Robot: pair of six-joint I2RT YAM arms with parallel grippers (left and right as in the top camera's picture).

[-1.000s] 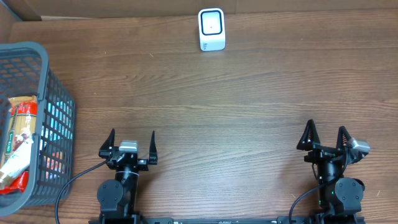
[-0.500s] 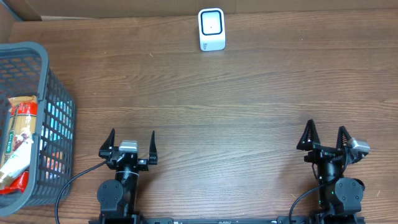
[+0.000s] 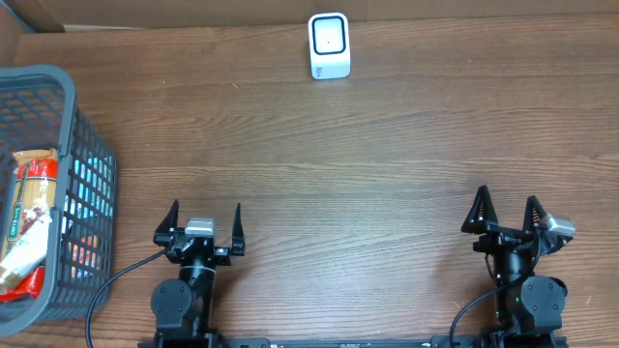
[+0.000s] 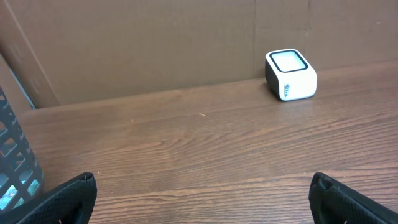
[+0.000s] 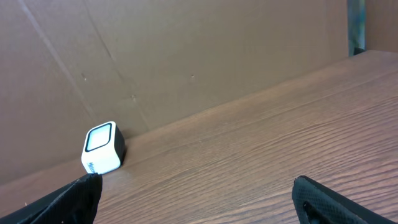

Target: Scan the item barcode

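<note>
Progress looks nil: no step of the scan seems done. At the near edge the left gripper (image 3: 205, 218) and right gripper (image 3: 506, 207) sit well apart, each with jaws spread wide and holding nothing. Further out on the left, the packet (image 3: 29, 208) lies inside the basket (image 3: 94, 184), untouched. At the far edge, mid-table, stands the scanner (image 3: 329, 44), with bare wood between it and the arms. Left to do, I judge: pick a packet out, carry it over, and show its barcode to the scanner.
</note>
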